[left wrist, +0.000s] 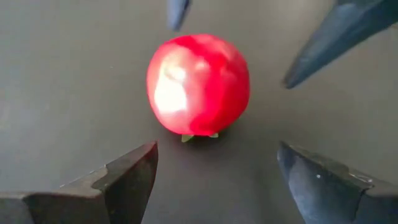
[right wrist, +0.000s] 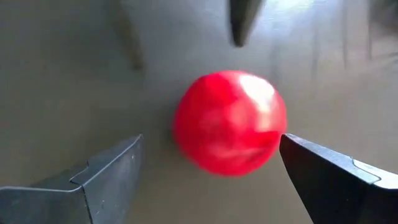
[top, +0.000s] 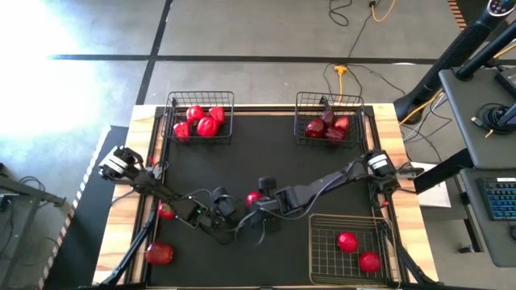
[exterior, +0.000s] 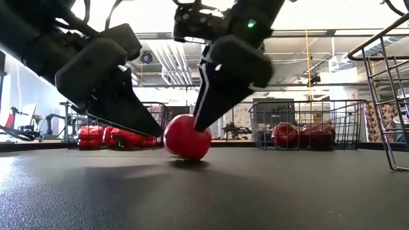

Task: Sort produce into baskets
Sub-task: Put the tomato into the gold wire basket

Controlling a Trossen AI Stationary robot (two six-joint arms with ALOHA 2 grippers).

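**Inspector:** Start at the near edge.

**Assistant:** Near right, a rectangular black wire-mesh basket (top: 348, 248) holds two round red tomatoes (top: 347, 241). Near left, a round red fruit (top: 160, 254) lies alone on the black table mat (top: 266, 153), and another red piece (top: 166, 211) sits a little farther in, beside the left arm.

**Inspector:** The grippers?

**Assistant:** Both meet at mid-table, around one round red tomato with a green top (left wrist: 198, 84). It rests on the mat, green leaves underneath. The left gripper (left wrist: 214, 177) comes in from the left, fingers spread wide, the tomato just beyond their tips and not touched. The right gripper (right wrist: 208, 174) comes in from the right, also spread wide, with the tomato between its fingers; one finger (right wrist: 323, 171) is right at the fruit's side, though I cannot tell whether it touches. In the low view both grippers slope down to that tomato (exterior: 187, 137), one on each side.

**Inspector:** Held by either one?

**Assistant:** No. It sits on the mat, and neither pair of fingers is closed on it.

**Inspector:** The far edge?

**Assistant:** Far left, a second black wire-mesh basket (top: 200, 103) carries several glossy bright red pieces (top: 206, 125). Far right, a third black mesh basket (top: 329, 103) carries dark maroon round fruits (top: 315, 127). Beyond the table, an orange cable (top: 340, 71) runs across the grey floor.
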